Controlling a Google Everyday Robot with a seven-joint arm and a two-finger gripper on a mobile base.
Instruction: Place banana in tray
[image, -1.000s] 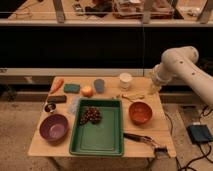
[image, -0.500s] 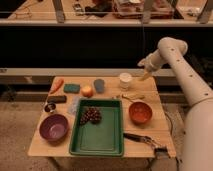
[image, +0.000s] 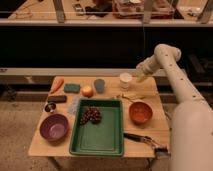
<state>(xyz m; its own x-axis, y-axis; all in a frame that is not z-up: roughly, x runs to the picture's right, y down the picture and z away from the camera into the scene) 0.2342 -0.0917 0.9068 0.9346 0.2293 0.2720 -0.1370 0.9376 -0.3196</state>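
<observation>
The banana (image: 129, 96) is a slim pale-yellow fruit lying on the wooden table (image: 50, 145), just behind the orange bowl (image: 140, 112) and right of the tray's far corner. The green tray (image: 100, 137) sits at the table's middle front, with a bunch of dark grapes (image: 91, 116) in its far left part. My gripper (image: 139, 78) hangs above the table's back right, next to a white cup (image: 125, 80) and a little behind the banana. It holds nothing that I can see.
A purple bowl (image: 54, 127) stands front left. A carrot (image: 57, 84), green sponge (image: 72, 88), round orange fruit (image: 87, 90) and grey cup (image: 99, 85) line the back. A dark tool (image: 142, 138) lies front right. A black bar (image: 56, 99) lies at the left.
My arm has swung in from the right side. The gripper moved left and lower, to just beside the white cup at the table's back right. The objects have not moved.
</observation>
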